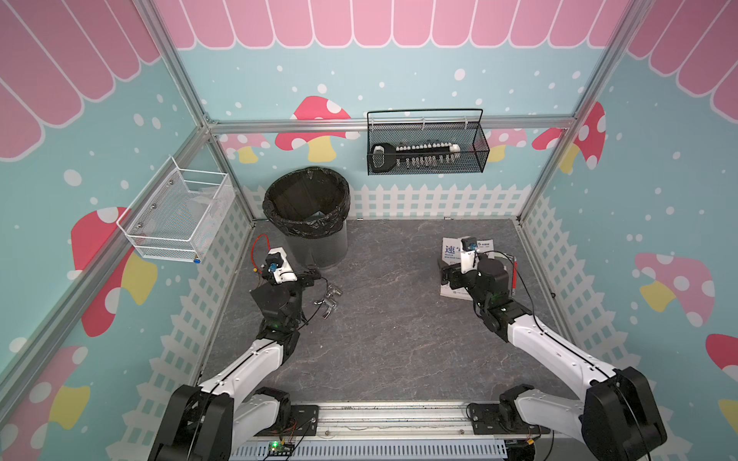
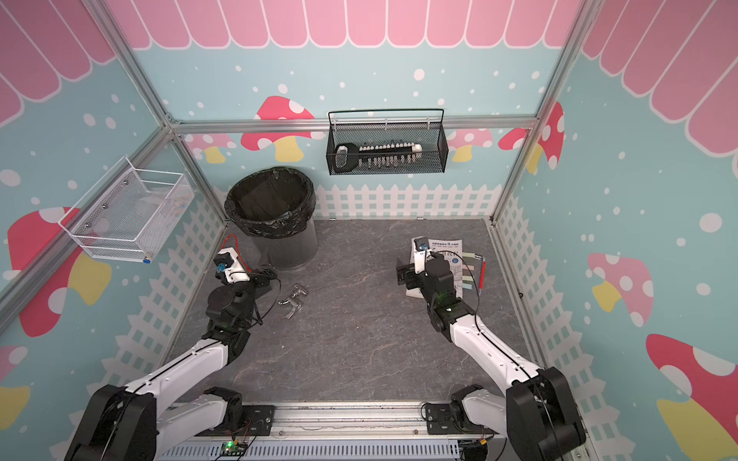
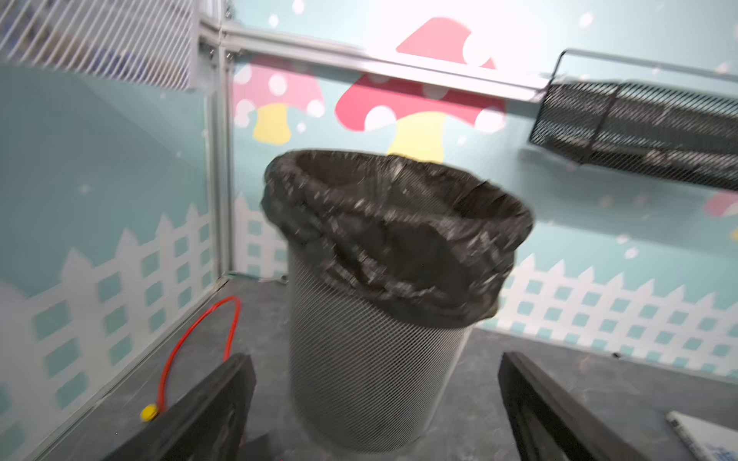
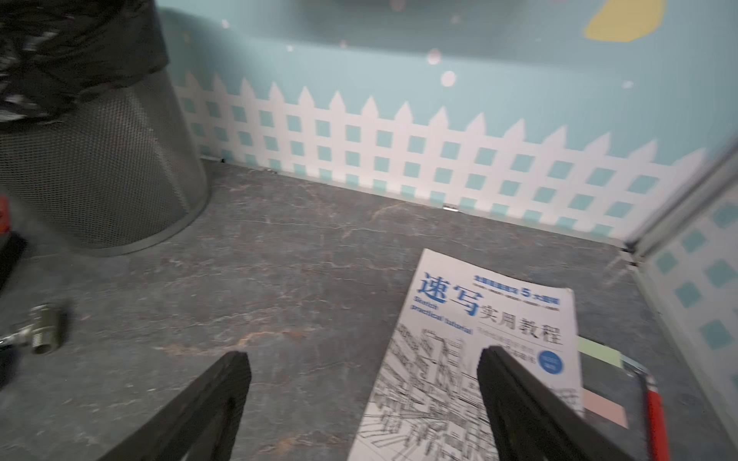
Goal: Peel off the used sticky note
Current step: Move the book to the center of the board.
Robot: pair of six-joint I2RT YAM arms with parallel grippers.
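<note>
Hovering wide open and empty, the right pincer (image 4: 363, 353) is over the book (image 4: 491, 315); the sticky notes (image 4: 599, 351) lie just beside it, past the book's edge, by a red pen (image 4: 655, 415). Closing here would likely pinch the book instead. The left pincer (image 3: 375, 357) is open and empty too.

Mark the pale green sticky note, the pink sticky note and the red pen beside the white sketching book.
Pale green sticky note (image 4: 599, 351): right wrist view, its middle.
Pink sticky note (image 4: 605, 407): right wrist view, its middle.
Red pen (image 4: 658, 427): right wrist view, its barrel.
</note>
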